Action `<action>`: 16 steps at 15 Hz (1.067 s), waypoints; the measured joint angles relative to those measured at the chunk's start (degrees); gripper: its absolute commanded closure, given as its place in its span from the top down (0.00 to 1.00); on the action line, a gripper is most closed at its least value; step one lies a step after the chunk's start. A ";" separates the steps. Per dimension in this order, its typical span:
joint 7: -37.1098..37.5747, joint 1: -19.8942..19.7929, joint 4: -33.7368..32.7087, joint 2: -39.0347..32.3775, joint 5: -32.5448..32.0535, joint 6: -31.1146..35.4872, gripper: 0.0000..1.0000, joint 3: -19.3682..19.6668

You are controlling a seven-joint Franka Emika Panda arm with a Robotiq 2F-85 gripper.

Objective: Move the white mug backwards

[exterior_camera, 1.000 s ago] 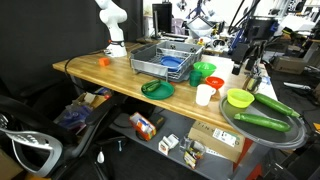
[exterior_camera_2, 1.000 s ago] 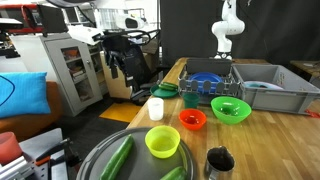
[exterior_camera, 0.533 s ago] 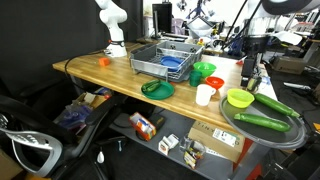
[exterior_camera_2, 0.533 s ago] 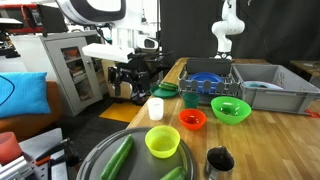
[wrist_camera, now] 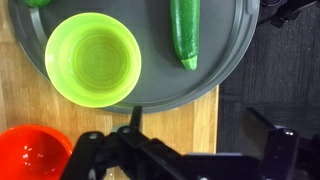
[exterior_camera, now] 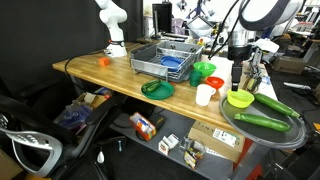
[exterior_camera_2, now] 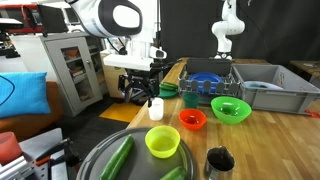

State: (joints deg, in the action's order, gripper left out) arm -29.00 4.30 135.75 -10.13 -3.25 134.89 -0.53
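One arm (exterior_camera_2: 115,18) angled down, end effector (exterior_camera_2: 146,94) spread open, near white mug (exterior_camera_2: 156,108).

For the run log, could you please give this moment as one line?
phase: pre-grasp | gripper: open, empty | white mug: upright, untouched, apart from gripper | wrist view shows: lime-green bowl, cucumber
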 measured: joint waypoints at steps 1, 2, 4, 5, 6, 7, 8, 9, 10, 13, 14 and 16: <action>-0.04 -0.01 -0.01 0.01 -0.01 -0.01 1.00 0.00; -0.05 -0.01 -0.01 0.01 -0.02 -0.02 1.00 0.00; -0.06 -0.01 -0.01 0.01 -0.03 -0.02 1.00 0.00; -0.07 -0.01 -0.02 0.01 -0.03 -0.02 1.00 0.00; 0.01 -0.02 -0.02 0.01 -0.06 0.07 1.00 -0.08; 0.66 -0.01 -0.04 0.02 -1.23 1.01 1.00 -0.20; 2.02 0.05 -0.08 -0.01 -3.73 2.68 1.00 -0.29; 4.14 0.16 -0.15 -0.12 -7.81 4.77 1.00 -0.30; 6.68 0.30 -0.34 -0.48 -12.85 6.69 1.00 -0.21; 10.86 0.63 -1.70 -3.30 -26.40 8.19 1.00 0.11; 11.05 0.65 -2.20 -4.51 -29.18 9.01 1.00 0.12; 11.01 0.67 -3.20 -6.90 -32.32 11.15 1.00 0.11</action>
State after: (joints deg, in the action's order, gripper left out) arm -17.99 4.97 132.56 -17.03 -35.58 146.05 -0.42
